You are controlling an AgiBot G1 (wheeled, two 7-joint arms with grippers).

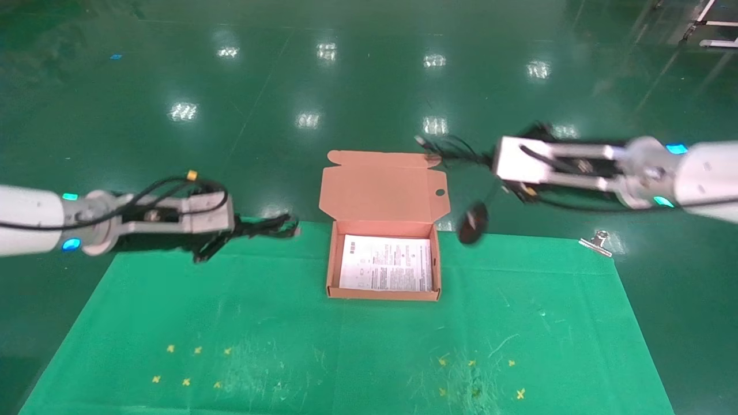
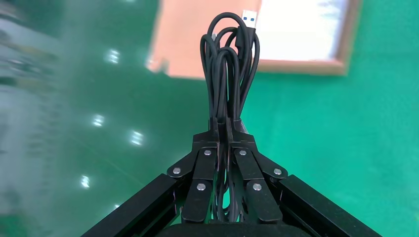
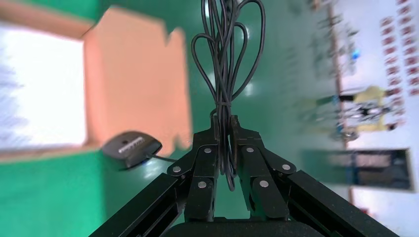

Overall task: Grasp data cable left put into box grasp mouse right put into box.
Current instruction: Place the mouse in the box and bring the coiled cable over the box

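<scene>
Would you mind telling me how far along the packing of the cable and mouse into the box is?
Both grasps look done; nothing is packed yet. The left gripper is shut on the data cable, held left of the box. The right gripper clamps the mouse's cord, and the mouse dangles beside the box's right wall. The box holds only its printed sheet. Both placements remain.

No text, brand, number or sign is legible anywhere in view. The white printed sheet (image 1: 386, 263) lining the bottom of the shallow orange-brown cardboard box (image 1: 334, 262) carries dense lines of small print and line diagrams, but none of it can be read. The small black oval mouse (image 3: 131, 146) bears a short pale marking on its top, too small to make out. Red-and-white wall posters (image 3: 393, 34) in the right wrist view are blurred beyond reading.
</scene>
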